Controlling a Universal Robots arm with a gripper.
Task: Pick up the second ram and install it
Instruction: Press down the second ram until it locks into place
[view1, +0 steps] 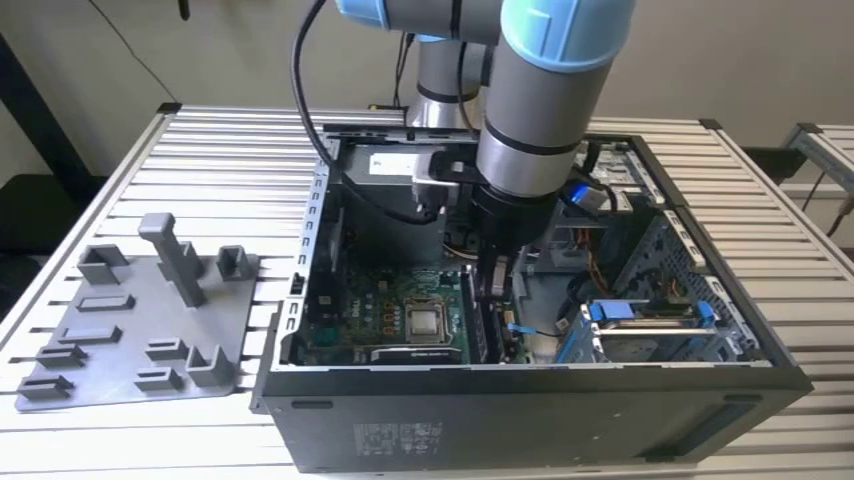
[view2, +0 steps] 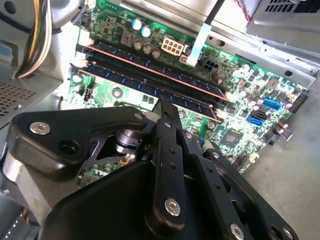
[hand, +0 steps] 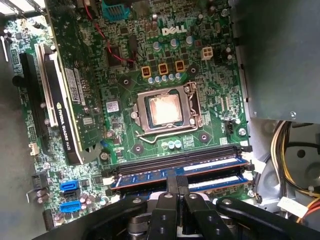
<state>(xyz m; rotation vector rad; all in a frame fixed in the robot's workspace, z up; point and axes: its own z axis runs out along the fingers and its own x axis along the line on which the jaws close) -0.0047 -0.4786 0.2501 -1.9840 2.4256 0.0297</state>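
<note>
Matt black fingers (view2: 167, 150); glossy green motherboard (hand: 210, 75); ribbed metal table (view1: 227, 150).

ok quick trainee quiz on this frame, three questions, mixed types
1. True or false: the grey tray lies outside the PC case, on the exterior view's left.
2. In the first wrist view, the hand is nearest to: A) the graphics card, B) the memory slots, C) the blue ports.
3. Short answer: is a cooler mounted over the CPU socket?

Key: 1 true. 2 B. 3 no, the socket is uncovered.
</note>
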